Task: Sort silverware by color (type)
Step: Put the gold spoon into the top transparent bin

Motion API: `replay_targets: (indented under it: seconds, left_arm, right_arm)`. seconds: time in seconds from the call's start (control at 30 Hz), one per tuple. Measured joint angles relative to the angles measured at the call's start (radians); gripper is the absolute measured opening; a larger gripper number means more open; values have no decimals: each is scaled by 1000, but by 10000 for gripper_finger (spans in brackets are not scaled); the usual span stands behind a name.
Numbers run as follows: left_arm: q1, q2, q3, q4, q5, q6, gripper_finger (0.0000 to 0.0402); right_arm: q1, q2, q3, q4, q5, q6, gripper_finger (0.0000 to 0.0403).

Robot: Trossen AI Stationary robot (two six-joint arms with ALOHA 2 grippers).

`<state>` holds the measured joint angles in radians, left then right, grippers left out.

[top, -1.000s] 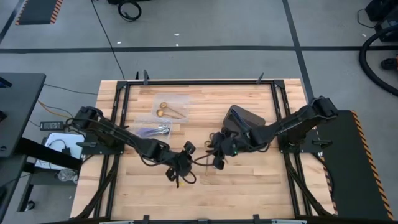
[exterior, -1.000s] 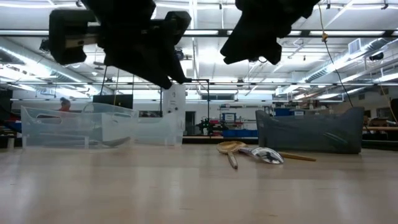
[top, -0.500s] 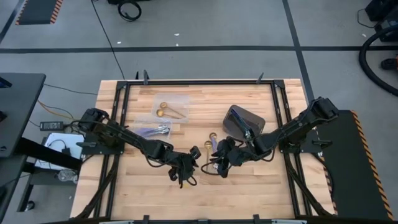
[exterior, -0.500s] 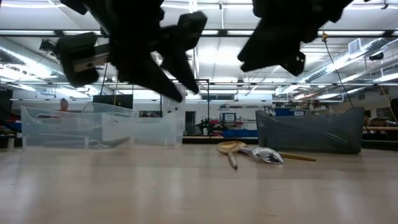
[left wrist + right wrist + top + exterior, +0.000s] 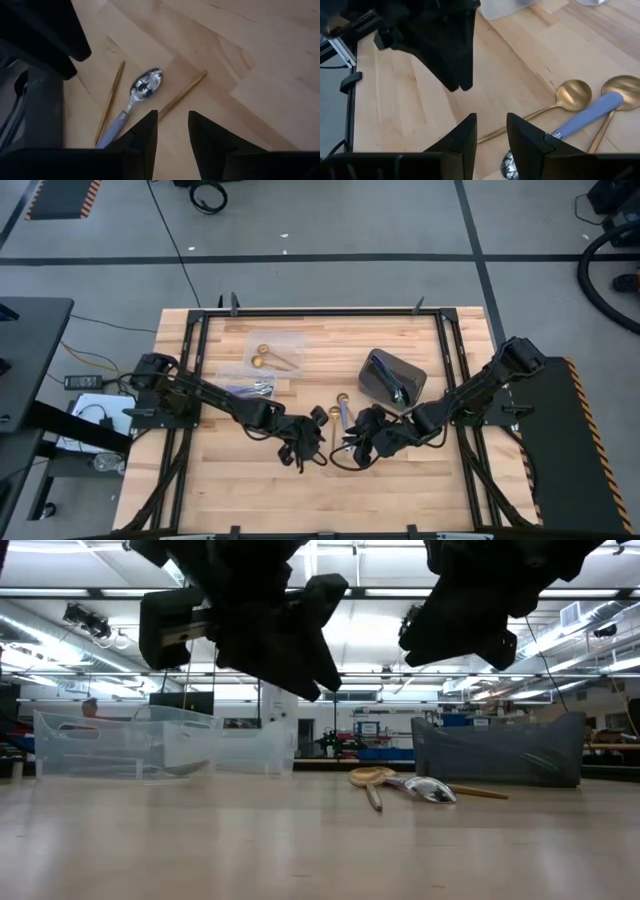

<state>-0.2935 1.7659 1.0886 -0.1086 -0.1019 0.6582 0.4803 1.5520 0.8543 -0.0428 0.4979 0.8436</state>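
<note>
Three spoons lie flat together on the table: two gold ones [image 5: 574,95] [image 5: 622,86] and one with a shiny bowl [image 5: 146,84] and a pale blue handle [image 5: 592,116]. In the high view this cluster [image 5: 341,410] sits mid-table. My left gripper [image 5: 306,443] hovers open just left of and nearer than the cluster, its fingers [image 5: 148,131] above the wood. My right gripper [image 5: 360,443] hovers open on the cluster's near right side. In the low view both grippers hang above the spoons [image 5: 400,783].
Two clear plastic containers stand at the far left, one holding gold spoons [image 5: 272,352] and one holding blue and silver ones [image 5: 250,388]. A dark grey bin [image 5: 392,375] with a spoon inside stands just beyond the right gripper. The two grippers hang close together.
My left gripper has moved toward the table's right, closing in on the spoon cluster. My right gripper has drawn back toward the near edge and slightly right, uncovering the spoons it stood over. The spoons have stayed where they were.
</note>
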Motion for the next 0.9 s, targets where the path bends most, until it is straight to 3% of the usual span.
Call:
replay_targets:
  seconds: [0.27, 0.57, 0.9]
  left_arm:
    - [20, 93, 114, -74, 2, -80, 117]
    - [80, 152, 130, -72, -21, -67, 117]
    - [166, 161, 182, -109, 173, -10, 117]
  right_arm:
    - [4, 0, 0, -120, -4, 112, 116]
    - [5, 0, 0, -231, 4, 146, 116]
    - [1, -1, 0, -247, -4, 124, 116]
